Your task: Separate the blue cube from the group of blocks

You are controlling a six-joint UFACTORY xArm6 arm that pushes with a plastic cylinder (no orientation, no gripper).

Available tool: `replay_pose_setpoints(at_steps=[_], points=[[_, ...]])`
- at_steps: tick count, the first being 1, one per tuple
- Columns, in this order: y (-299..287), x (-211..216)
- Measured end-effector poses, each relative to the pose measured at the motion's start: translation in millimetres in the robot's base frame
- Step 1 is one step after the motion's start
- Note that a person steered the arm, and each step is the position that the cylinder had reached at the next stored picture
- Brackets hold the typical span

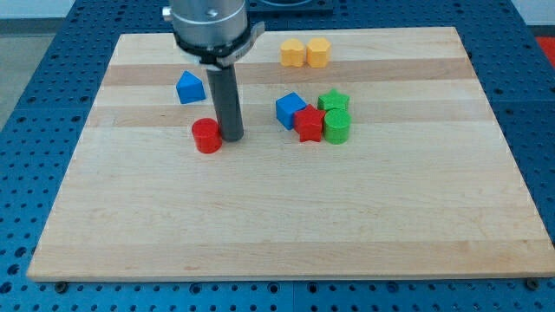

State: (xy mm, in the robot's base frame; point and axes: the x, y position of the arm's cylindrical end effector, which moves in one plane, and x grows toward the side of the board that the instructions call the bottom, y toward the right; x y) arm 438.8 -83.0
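Observation:
The blue cube [290,109] sits at the left edge of a tight group right of the board's centre. It touches a red star [309,123]. A green star [334,102] and a green cylinder [336,126] sit just right of the red star. My tip [231,137] rests on the board to the left of the group, about a block's width from the blue cube. A red cylinder [206,136] lies right beside the tip on its left.
A blue house-shaped block [189,87] lies at the upper left. Two yellow blocks [305,53] sit side by side near the view's top edge. The wooden board [286,225] lies on a blue perforated table.

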Motion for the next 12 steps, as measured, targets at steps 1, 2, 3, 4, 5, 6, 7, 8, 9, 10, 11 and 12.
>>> replay_pose_setpoints(at_steps=[1, 2, 3, 4, 5, 6, 7, 8, 9, 10, 11, 12], points=[[9.4, 32.1], [35.5, 34.7], [69.5, 34.6], [99.2, 26.3], [118.1, 11.1], [118.7, 3.1], [118.7, -3.0], [118.7, -12.7], [118.7, -19.7], [113.3, -27.1], [99.4, -36.7], [81.8, -49.1]])
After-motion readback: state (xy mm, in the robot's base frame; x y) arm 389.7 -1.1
